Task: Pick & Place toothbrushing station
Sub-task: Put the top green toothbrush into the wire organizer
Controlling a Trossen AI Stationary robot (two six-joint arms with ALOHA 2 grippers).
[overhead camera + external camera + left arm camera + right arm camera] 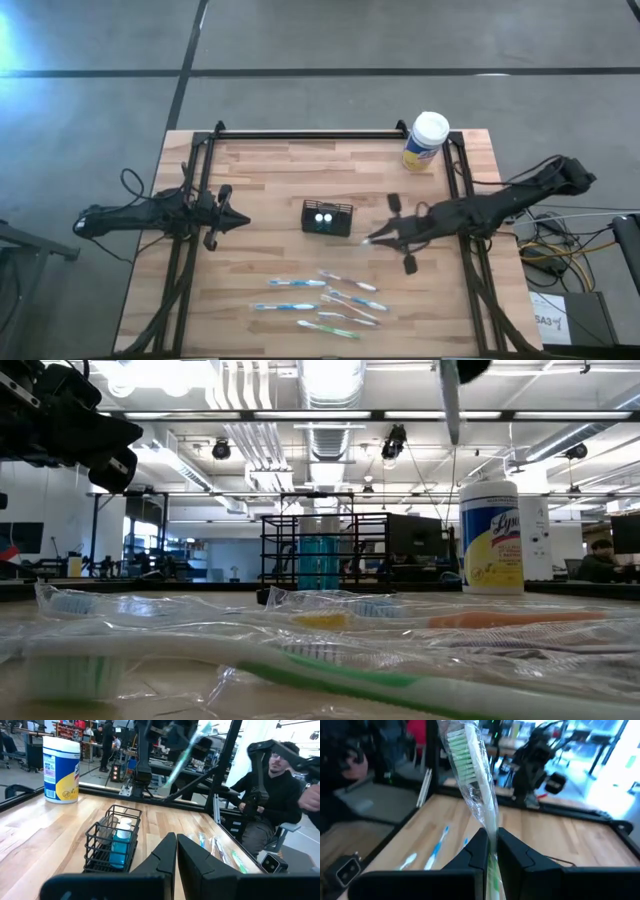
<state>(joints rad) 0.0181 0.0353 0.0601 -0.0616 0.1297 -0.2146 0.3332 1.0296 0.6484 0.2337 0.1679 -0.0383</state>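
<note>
You've got 1 green toothbrush [479, 795], still in its wrapper, pinched in the right gripper [378, 238] at frame ctr-right, beside the black mesh holder [328, 217]. 2 white-topped pieces [322, 215] sit inside it. Approx 6 wrapped toothbrushes [325, 299] lie lower ctr. Left gripper [238, 221], ctr-left, is closed w/ nothing in it.

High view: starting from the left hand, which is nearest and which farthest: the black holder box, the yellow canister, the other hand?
From the left hand:
1. Black holder box, mid-table, nearest.
2. Right hand, just past the box, gripping a wrapped toothbrush.
3. Yellow canister, at the far right corner, farthest.
</note>
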